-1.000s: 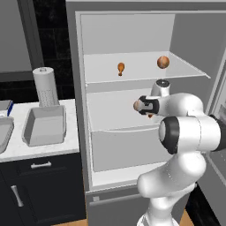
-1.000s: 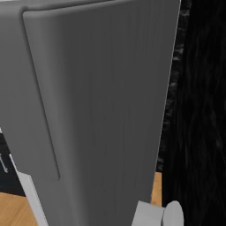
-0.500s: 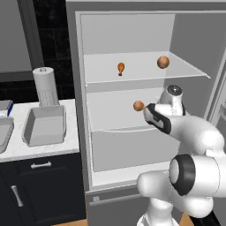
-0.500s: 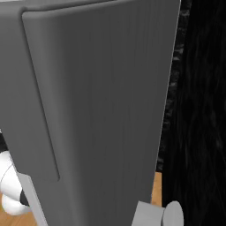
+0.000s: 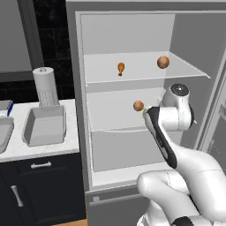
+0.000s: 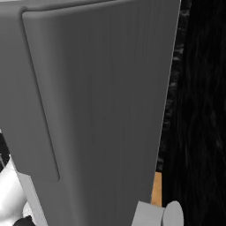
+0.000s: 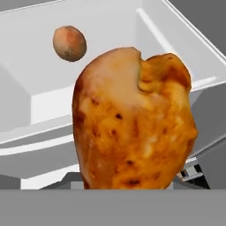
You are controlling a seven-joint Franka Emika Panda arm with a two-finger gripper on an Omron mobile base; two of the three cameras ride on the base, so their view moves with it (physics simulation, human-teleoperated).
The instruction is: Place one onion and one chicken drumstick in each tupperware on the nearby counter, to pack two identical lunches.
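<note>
Arm withdrawn rightward, drumstick [image 7: 134, 121] close before hand

Glossy white arm [image 5: 185, 163], dark joints

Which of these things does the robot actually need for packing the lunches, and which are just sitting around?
Needed for the job:
- drumstick at the gripper
- second drumstick and onion on the upper fridge shelf
- grey tupperware on the counter

Just sitting around:
- paper towel roll
- grey fridge door
- sink
</note>
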